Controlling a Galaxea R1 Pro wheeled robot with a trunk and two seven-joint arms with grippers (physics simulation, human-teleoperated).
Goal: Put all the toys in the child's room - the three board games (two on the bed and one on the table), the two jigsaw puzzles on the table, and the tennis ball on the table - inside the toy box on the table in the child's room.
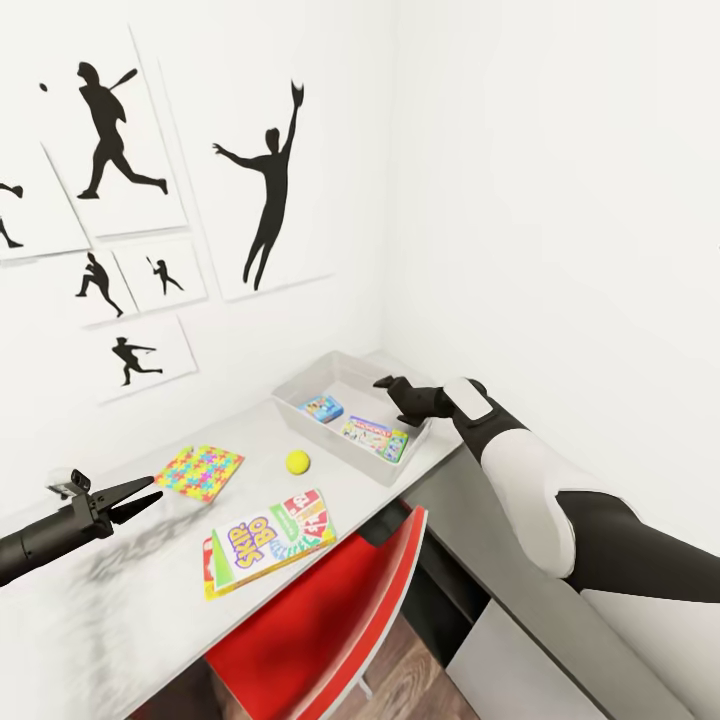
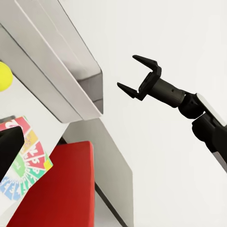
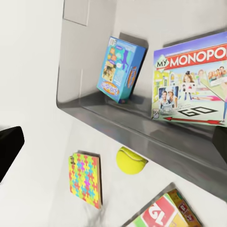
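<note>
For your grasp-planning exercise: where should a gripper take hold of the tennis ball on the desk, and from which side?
Probably from straight above, fingers closing across the widest part of the tennis ball. It is round, so any axis works, and it sits alone on the table between the jigsaw puzzle, the Skip-Bo box and the toy box, leaving room for open fingers.

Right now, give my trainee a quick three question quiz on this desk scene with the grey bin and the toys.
1. True or false: the small yellow-green tennis ball lies inside the shallow light grey toy box.
2. How many game boxes lie in that bin?
3. Which sits nearest the open left gripper: A, the multicolour mosaic jigsaw puzzle; B, the green-red-white Skip-Bo box; C, the Monopoly box?

Key: 1 false, it rests on the pale desk top. 2 two: the small blue box and Monopoly. 3 A.
</note>
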